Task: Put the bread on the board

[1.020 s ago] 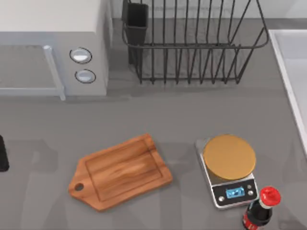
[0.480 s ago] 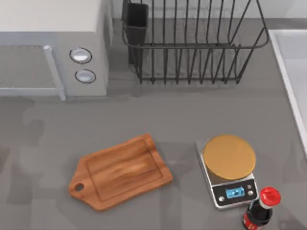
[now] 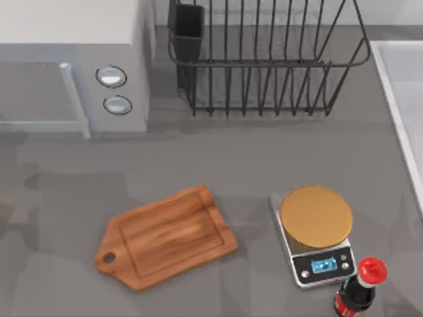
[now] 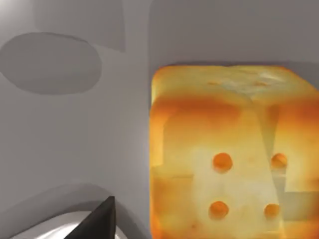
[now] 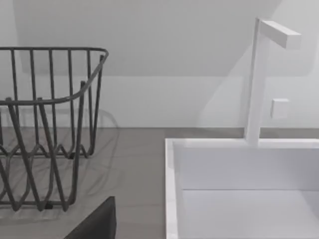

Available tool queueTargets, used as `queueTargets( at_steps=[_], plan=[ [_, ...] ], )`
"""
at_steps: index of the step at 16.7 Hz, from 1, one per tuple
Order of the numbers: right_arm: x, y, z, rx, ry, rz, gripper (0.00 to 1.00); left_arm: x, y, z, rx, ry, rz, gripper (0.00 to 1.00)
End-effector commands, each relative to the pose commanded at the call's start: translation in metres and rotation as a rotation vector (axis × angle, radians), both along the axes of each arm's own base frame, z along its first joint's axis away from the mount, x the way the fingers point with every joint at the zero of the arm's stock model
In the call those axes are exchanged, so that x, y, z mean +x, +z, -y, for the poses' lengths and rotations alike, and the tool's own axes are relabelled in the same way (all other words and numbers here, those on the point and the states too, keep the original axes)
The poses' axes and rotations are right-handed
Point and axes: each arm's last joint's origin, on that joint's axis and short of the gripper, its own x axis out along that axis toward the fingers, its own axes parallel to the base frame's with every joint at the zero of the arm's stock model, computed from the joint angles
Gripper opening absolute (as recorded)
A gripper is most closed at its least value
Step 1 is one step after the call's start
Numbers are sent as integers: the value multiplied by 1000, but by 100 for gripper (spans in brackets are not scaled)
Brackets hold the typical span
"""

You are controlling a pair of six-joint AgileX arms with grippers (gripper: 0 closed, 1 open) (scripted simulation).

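The bread (image 4: 229, 154), a golden-yellow chunk with an orange-brown crust and several orange spots, looms very close in the left wrist view, on a grey surface. A dark part of my left gripper (image 4: 102, 221) sits just beside it at the picture's edge. The board (image 3: 165, 236), brown wood with an edge groove and a holed handle, lies bare on the table left of centre in the top view. A dark part of my right gripper (image 5: 97, 221) shows in the right wrist view, facing the sink.
A silver scale (image 3: 316, 234) with a round tan disc stands right of the board, a red-capped bottle (image 3: 357, 290) just in front of it. A microwave (image 3: 73, 66) is at back left, a wire rack (image 3: 264, 59) at back centre, and a white sink (image 5: 239, 189) with faucet (image 5: 259, 74) at right.
The dark left gripper seen at the top view's left edge one second ago has left that picture. Shadows on the table's left side have shifted. Board, scale and bottle stayed put.
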Motion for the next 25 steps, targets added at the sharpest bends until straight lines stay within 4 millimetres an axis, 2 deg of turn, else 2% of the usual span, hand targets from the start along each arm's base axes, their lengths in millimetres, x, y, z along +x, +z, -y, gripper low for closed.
queueTargets(
  at_steps=[8,10,16,21,25],
  plan=[
    [0,0,0,0,0,0,100,1,-6,-1,-6,-6,-25,100],
    [0,0,0,0,0,0,100,-2,-17,-3,-6,-4,-27,100],
    [0,0,0,0,0,0,100,0,-67,-3,-6,-4,-28,100],
    [0,0,0,0,0,0,100,3,-73,-2,-6,-5,-26,100],
    [0,0,0,0,0,0,100,3,-73,-2,-6,-5,-26,70]
  ],
)
